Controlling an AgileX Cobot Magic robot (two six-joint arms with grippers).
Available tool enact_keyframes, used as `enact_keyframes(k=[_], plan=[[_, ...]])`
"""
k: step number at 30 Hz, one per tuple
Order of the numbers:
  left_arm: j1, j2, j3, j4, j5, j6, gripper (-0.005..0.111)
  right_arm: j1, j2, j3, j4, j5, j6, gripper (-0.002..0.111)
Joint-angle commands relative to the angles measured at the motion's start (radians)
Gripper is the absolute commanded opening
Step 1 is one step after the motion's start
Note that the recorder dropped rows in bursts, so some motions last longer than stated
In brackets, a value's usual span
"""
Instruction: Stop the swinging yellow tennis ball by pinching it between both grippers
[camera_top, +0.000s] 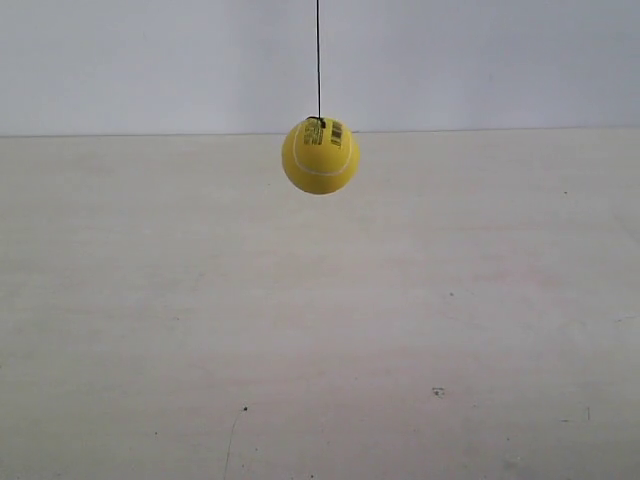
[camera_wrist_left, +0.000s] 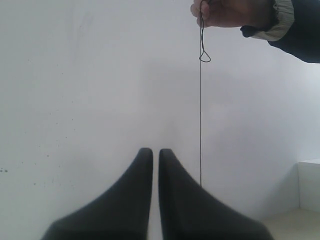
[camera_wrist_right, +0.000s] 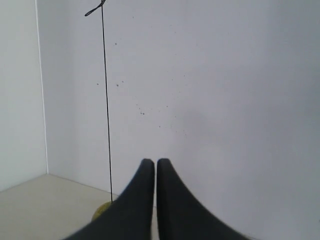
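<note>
The yellow tennis ball (camera_top: 320, 155) hangs on a thin dark string (camera_top: 318, 60) above the pale table, its barcode print facing the exterior camera. No arm shows in the exterior view. In the left wrist view my left gripper (camera_wrist_left: 155, 151) is shut with nothing in it; the string (camera_wrist_left: 200, 125) runs down just beside it and the ball is hidden behind the jaw. My right gripper (camera_wrist_right: 155, 162) is shut and holds nothing. A sliver of the ball (camera_wrist_right: 100, 211) peeks out beside it, under the string (camera_wrist_right: 106, 110).
A person's hand (camera_wrist_left: 230, 12) in a dark sleeve holds the string's top loop. The pale table (camera_top: 320, 330) meets a white wall (camera_top: 150, 60) behind the ball. A white block (camera_wrist_left: 309, 185) stands at the edge of the left wrist view.
</note>
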Motion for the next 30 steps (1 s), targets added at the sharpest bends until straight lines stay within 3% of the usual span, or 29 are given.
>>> enact_keyframes(k=[1,10,16,21,26,30], plan=[[0.003,-0.003,0.005,-0.004,0.006,0.003,0.005,0.000,-0.007,0.002,0.004,0.000,-0.001,0.000],[0.003,-0.047,0.063,-0.210,0.026,0.123,0.005,0.000,-0.007,0.002,0.004,0.000,-0.003,0.000],[0.014,-0.078,0.074,-0.455,0.165,0.252,0.005,0.000,-0.007,0.002,0.004,0.000,-0.003,0.000],[0.091,-0.104,0.074,-0.665,0.306,0.349,0.005,0.000,-0.007,0.002,0.004,0.000,-0.003,0.000],[0.194,-0.148,0.075,-0.742,0.403,0.352,0.005,0.000,-0.007,0.002,0.004,0.000,-0.003,0.000],[0.236,-0.190,0.079,-0.794,0.463,0.373,0.005,0.000,-0.007,0.002,0.004,0.000,-0.003,0.000]])
